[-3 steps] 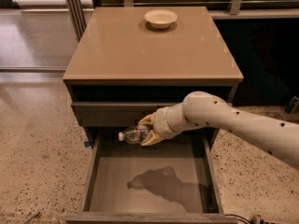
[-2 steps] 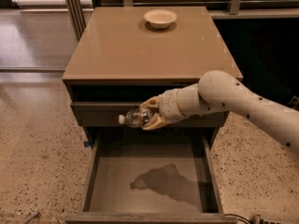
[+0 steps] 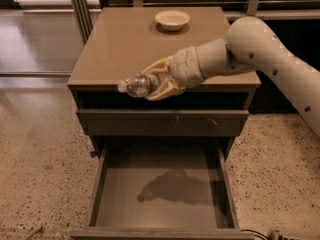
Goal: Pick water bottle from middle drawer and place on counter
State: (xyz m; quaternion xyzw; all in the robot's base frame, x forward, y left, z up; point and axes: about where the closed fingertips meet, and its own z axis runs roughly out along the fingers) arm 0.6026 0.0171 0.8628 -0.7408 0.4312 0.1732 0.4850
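My gripper (image 3: 156, 82) is shut on the water bottle (image 3: 139, 85), a small clear plastic bottle with a white cap pointing left. It holds the bottle on its side in the air at the front edge of the counter (image 3: 125, 44), the glossy tan top of the dark cabinet. The middle drawer (image 3: 162, 190) is pulled open below, and its grey floor is bare except for the arm's shadow. My white arm (image 3: 270, 59) reaches in from the right.
A white bowl (image 3: 172, 19) stands at the back of the counter. A shut drawer front (image 3: 162, 122) sits just under the counter. Speckled floor surrounds the cabinet, with a metal post (image 3: 80, 6) at the back left.
The gripper has lifted the bottle from just above the open drawer up past the shut drawer front to the counter's front edge.
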